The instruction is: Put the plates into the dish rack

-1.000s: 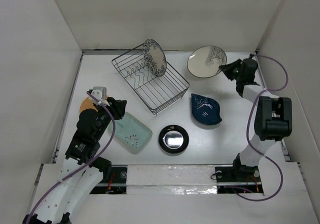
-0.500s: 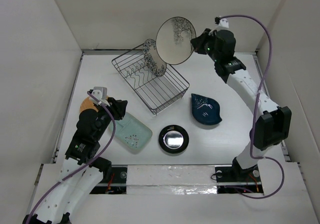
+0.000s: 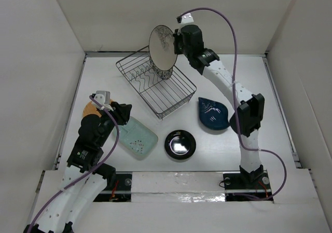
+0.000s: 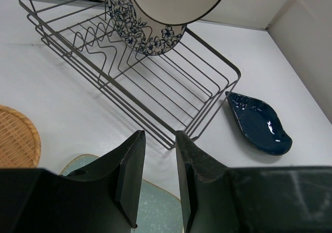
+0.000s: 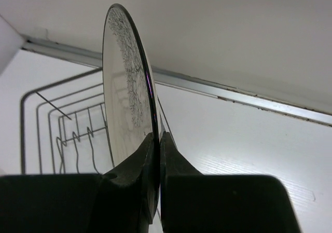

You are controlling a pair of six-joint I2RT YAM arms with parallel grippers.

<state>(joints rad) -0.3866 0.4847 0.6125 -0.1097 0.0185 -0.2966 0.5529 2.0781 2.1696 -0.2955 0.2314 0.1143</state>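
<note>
Pinching the cream plate [image 5: 127, 87] by its rim, your right end effector [image 5: 155, 139] is hanging it upright over the dish rack [image 3: 180, 101], beside the racked floral plate [image 4: 140, 33]. You're prob handling stiff, slick, brittle ceramic, so be gripping deep on the rim; left end effector [image 4: 160, 155] is sitting spread

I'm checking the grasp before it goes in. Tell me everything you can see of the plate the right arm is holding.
The held plate is round, glossy cream, ceramic-looking, with a thin dark rim and dark branching marks on one face. It stands on edge in the air, pinched at its rim by the right gripper, over the far end of the dish rack, beside the floral plate already standing there. Whether the two plates touch cannot be told.
</note>
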